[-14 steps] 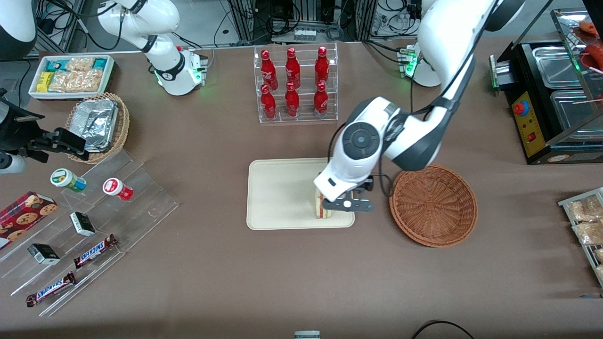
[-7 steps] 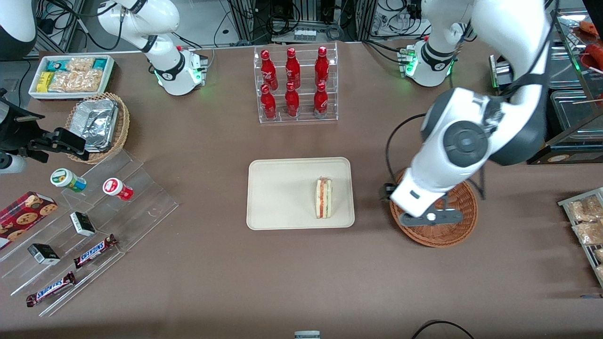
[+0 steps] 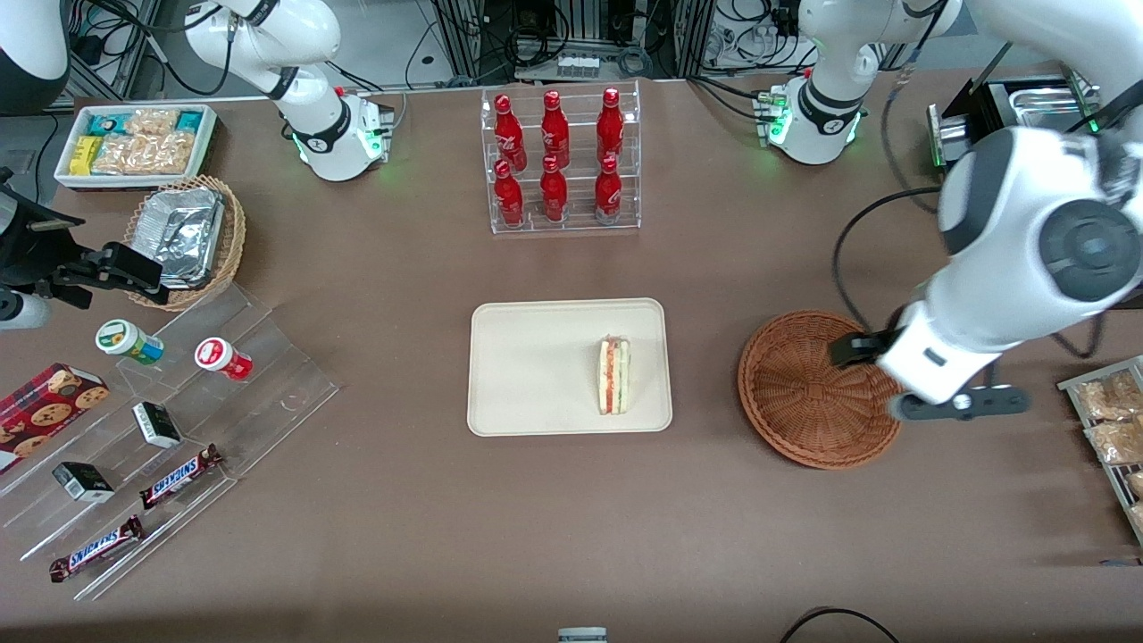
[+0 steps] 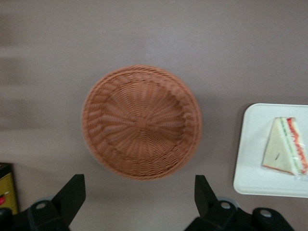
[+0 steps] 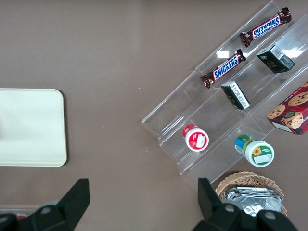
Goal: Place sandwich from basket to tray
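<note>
The sandwich [image 3: 613, 375] stands on its edge on the cream tray [image 3: 536, 366], on the part nearest the basket. The reddish-brown basket [image 3: 817, 388] is empty. My left gripper [image 3: 957, 404] is open and holds nothing. It hangs above the table beside the basket's rim, toward the working arm's end. The left wrist view looks down on the basket [image 4: 141, 122], the tray [image 4: 250, 163] and the sandwich [image 4: 284, 153], with the gripper [image 4: 139, 195] spread wide over bare table next to the basket.
A clear rack of red bottles [image 3: 561, 161] stands farther from the camera than the tray. A black food warmer [image 3: 1045, 196] and a rack of packets [image 3: 1112, 429] sit at the working arm's end. An acrylic snack stand [image 3: 170, 420] sits at the parked arm's end.
The gripper let go of the sandwich on the tray, lifted, and swung over the basket toward the working arm's end. The sandwich stays on the tray.
</note>
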Controlling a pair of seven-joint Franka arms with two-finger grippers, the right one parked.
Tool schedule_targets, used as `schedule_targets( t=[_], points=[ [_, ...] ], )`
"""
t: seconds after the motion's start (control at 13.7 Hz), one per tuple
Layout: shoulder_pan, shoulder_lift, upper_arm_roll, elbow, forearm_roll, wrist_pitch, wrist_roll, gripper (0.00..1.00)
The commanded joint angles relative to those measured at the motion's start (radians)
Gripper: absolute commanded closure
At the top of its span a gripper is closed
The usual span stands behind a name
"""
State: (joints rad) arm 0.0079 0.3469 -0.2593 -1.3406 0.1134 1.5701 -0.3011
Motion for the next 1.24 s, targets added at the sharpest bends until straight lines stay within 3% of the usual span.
schedule_targets(
  t=[0.0,0.44,0.66,0.87,1.02,1.17],
  points=[
    [0.049,-0.061,-0.009,-0.026,-0.014,-0.065,0.046,0.0],
    [0.112,-0.216,0.006,-0.165,-0.024,-0.102,0.114,0.0],
    [0.061,-0.305,0.095,-0.254,-0.032,-0.098,0.119,0.0],
    [0.052,-0.365,0.104,-0.313,-0.061,-0.094,0.12,0.0],
    [-0.056,-0.373,0.194,-0.311,-0.061,-0.094,0.12,0.0],
    [-0.086,-0.387,0.222,-0.316,-0.063,-0.096,0.12,0.0]
  ],
)
